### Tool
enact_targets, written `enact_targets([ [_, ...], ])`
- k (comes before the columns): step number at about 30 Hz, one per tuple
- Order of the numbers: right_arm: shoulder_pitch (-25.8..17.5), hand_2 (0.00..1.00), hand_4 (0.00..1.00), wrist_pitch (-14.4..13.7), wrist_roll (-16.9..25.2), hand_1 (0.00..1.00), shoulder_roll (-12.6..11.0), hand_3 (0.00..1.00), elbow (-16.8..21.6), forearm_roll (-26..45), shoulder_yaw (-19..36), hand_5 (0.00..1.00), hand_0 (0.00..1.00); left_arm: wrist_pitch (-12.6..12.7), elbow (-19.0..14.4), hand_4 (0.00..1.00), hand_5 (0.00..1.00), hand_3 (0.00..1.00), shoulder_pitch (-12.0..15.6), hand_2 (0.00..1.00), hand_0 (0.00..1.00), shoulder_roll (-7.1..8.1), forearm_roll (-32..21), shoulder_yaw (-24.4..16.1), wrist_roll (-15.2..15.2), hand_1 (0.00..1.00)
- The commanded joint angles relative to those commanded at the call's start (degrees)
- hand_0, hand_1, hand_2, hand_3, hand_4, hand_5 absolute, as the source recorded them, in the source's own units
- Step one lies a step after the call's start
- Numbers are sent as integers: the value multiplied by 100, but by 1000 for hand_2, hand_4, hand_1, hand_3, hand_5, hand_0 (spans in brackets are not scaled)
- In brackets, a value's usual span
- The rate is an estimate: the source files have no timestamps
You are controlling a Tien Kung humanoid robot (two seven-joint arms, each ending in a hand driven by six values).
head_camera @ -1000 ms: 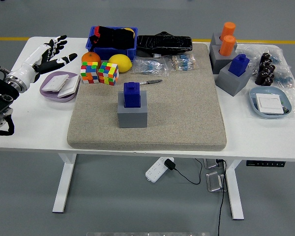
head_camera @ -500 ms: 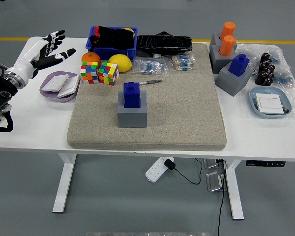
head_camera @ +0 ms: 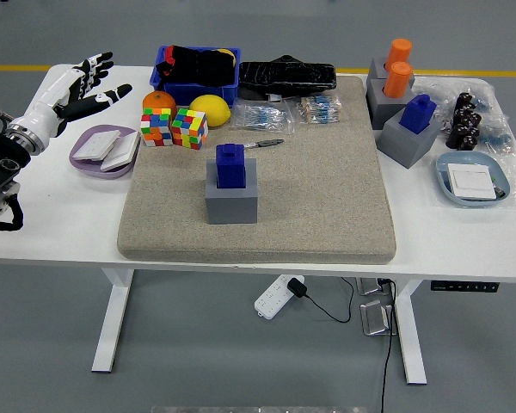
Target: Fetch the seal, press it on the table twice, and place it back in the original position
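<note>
White and wide, the counter (head_camera: 60, 224) is carrying everything, and a large beige felt mat (head_camera: 327, 198) is lying across its middle. Near the mat's centre a grey block (head_camera: 231, 200) is sitting upright, and the blue seal (head_camera: 230, 163) is standing in its top, untouched. At the far right a second grey holder (head_camera: 404, 138) is keeping another blue seal (head_camera: 419, 112), with two orange seals (head_camera: 398, 67) standing in grey holders just behind it. Along the far edge a blue bin (head_camera: 195, 89) is holding dark items, possibly gloves, though they are hard to make out, and a black bag (head_camera: 287, 75) is lying beside it. The left hand (head_camera: 82, 86) is hovering over the counter's far left corner, fingers spread and relaxed, holding nothing, well apart from the seal. A lilac dish (head_camera: 103, 150) is sitting just below that hand, and a pale blue dish (head_camera: 471, 179) is resting at the right edge. Two colour cubes (head_camera: 174, 127) are standing side by side at the mat's left corner, with an orange (head_camera: 159, 101) and a lemon (head_camera: 210, 110) behind them. A pen (head_camera: 260, 144) is lying on the mat just beyond the seal.
</note>
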Motion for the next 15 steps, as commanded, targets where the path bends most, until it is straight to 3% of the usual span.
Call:
enact_targets([
  [15,-11,677,805,-3,-6,680,-8,621,10,19,-43,513,775,-2,-5,856,562,998,22,998,998,0,15,24,2,994],
])
